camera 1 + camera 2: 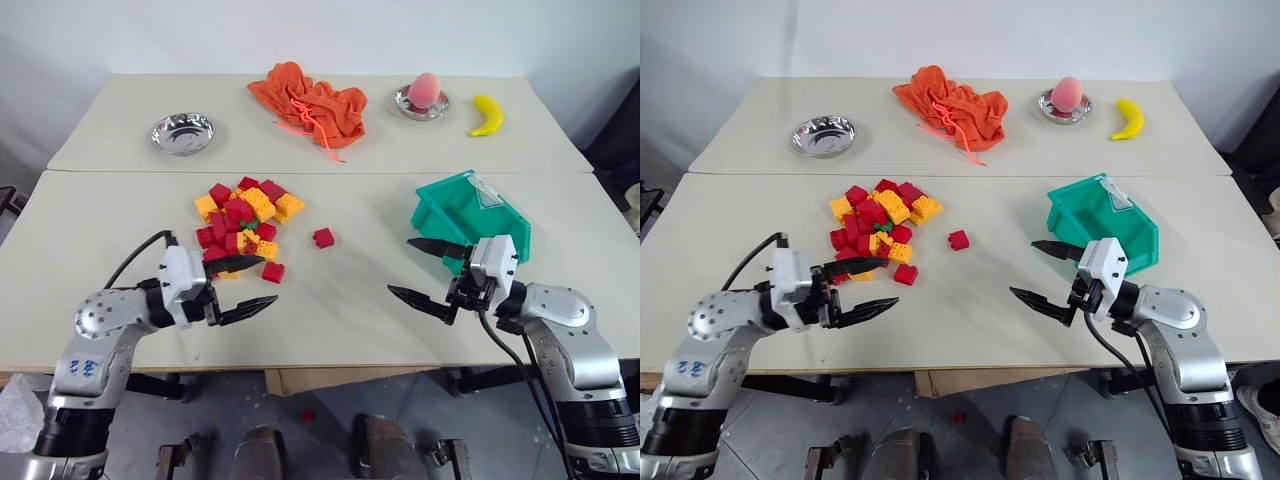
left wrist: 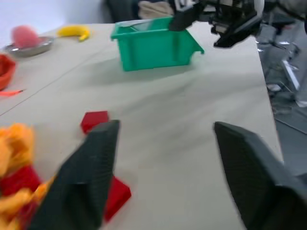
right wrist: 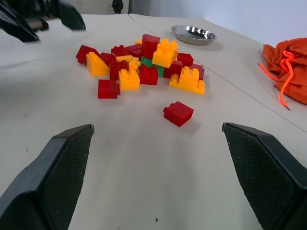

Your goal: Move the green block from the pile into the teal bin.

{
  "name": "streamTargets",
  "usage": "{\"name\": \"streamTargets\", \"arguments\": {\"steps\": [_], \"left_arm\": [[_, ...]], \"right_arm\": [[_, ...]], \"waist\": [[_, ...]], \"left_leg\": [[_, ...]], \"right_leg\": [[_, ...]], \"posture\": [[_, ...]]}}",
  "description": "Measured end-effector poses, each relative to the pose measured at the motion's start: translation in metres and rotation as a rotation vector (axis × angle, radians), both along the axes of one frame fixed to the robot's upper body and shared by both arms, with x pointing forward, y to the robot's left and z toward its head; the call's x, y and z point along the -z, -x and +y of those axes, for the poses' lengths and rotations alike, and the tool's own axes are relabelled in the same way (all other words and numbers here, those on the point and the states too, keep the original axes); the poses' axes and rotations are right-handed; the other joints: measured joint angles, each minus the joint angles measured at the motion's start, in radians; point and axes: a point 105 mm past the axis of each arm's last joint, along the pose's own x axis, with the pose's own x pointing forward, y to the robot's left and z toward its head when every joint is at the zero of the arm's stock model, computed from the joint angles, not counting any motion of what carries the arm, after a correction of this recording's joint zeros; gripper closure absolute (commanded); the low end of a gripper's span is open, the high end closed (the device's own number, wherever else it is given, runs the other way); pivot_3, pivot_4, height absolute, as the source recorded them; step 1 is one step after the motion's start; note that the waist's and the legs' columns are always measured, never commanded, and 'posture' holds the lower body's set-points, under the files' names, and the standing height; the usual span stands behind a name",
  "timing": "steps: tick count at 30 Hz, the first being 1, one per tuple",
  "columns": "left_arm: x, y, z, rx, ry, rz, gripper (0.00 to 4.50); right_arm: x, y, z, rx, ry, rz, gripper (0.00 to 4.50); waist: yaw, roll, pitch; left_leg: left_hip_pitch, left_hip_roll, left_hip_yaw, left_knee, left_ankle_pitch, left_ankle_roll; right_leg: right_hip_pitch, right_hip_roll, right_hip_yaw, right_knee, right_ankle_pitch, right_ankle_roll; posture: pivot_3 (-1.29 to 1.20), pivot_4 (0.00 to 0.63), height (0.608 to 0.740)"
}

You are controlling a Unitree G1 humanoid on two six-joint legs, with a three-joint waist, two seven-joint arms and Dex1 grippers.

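Observation:
The pile (image 1: 243, 222) of red and yellow-orange bricks lies left of the table's middle. The green block (image 3: 152, 67) sits low in its centre, mostly covered by neighbouring bricks. The teal bin (image 1: 470, 212) stands on the right half of the table, tilted, its open side up. My left gripper (image 1: 268, 280) hovers at the near edge of the pile, open and empty, pointing toward the middle. My right gripper (image 1: 400, 265) is open wide and empty just in front and left of the bin, pointing back toward the pile.
Two loose red bricks (image 1: 323, 237) (image 1: 272, 272) lie right of the pile. On the far table sit a steel bowl (image 1: 183, 132), an orange cloth (image 1: 310, 105), a bowl holding a pink fruit (image 1: 421, 100) and a banana (image 1: 488, 116). Bare tabletop separates the grippers.

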Motion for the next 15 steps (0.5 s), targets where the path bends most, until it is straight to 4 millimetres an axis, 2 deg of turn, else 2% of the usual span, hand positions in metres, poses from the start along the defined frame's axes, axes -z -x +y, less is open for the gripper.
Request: {"name": "streamTargets", "arguments": {"steps": [4, 7, 10, 15], "left_arm": [[0.009, -0.018, -0.016, 0.039, 0.027, 0.021, 3.52], [0.003, -0.038, -0.019, 0.004, 0.053, 0.015, 4.45], [-0.003, -0.061, -0.007, -0.097, 0.07, 0.027, 4.49], [0.005, -0.098, 0.021, -0.308, 0.108, 0.156, 4.49]], "right_arm": [[-0.015, -0.004, -0.019, 0.093, -0.007, -0.048, 0.0], [-0.017, -0.003, -0.036, 0.167, 0.002, -0.055, 0.0], [-0.015, 0.0, -0.042, 0.202, 0.0, -0.051, 0.0], [-0.013, 0.002, -0.046, 0.23, -0.004, -0.049, 0.0]], "waist": [[0.01, 0.0, 0.0], [0.023, 0.0, 0.0], [0.026, 0.0, 0.0], [0.024, 0.0, 0.0]], "left_leg": [[0.0, 0.0, 0.0, 0.001, 0.0, 0.0], [0.0, 0.0, 0.0, 0.001, 0.0, 0.0], [0.0, 0.0, 0.0, 0.001, 0.0, 0.0], [0.0, 0.0, 0.0, 0.001, 0.0, 0.0]], "right_leg": [[0.0, 0.0, 0.0, 0.0, 0.0, 0.001], [0.0, 0.0, 0.0, 0.0, 0.0, 0.001], [0.0, 0.0, 0.0, 0.0, 0.0, 0.001], [0.0, 0.0, 0.0, 0.0, 0.0, 0.001]], "posture": [[0.0, 0.15, 0.74], [0.0, 0.15, 0.74], [0.0, 0.15, 0.74], [0.0, 0.15, 0.74]]}}
